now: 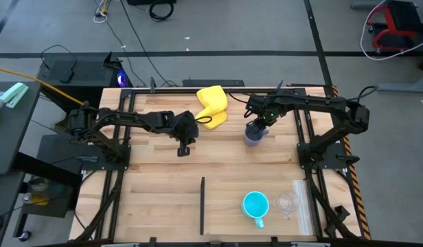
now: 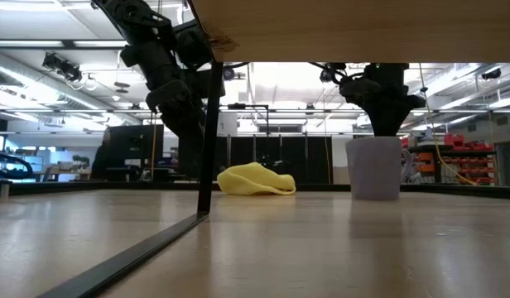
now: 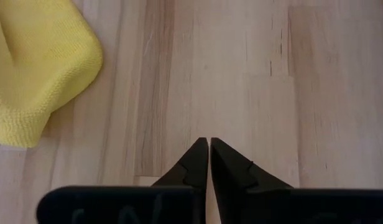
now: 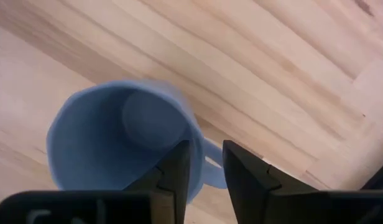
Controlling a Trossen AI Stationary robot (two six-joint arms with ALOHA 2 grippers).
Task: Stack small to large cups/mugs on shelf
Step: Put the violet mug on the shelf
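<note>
Wood-plank table (image 1: pixel 156 171), dark frame rails on its sides. Right gripper (image 1: pixel 260 123) is over the grey-blue mug (image 1: pixel 253 135) in the far-right part of the table, its fingers (image 4: pixel 179 168) straddling the mug wall at the rim next to the handle, one inside, one outside; the fingers are narrowly parted, and they do not yet pinch the wall. Mug stands upright on the wood, mouth up, long axis vertical; in the right wrist view the handle sticks out beside the fingers. Left gripper (image 1: pixel 183 149) hangs mid-table toward the far edge, fingers pressed together, holding nothing, above bare wood. Yellow cloth (image 1: pixel 211 106) lies crumpled at the far edge between the two arms, near the left gripper, apart from the mug. Thin dark divider strip (image 1: pixel 202 204) runs from the near edge toward the centre. Cyan mug (image 1: pixel 255 205) sits upright near the near-right corner, handle toward the near edge; clear cup (image 1: pixel 288 202) just beside it on the right.
</note>
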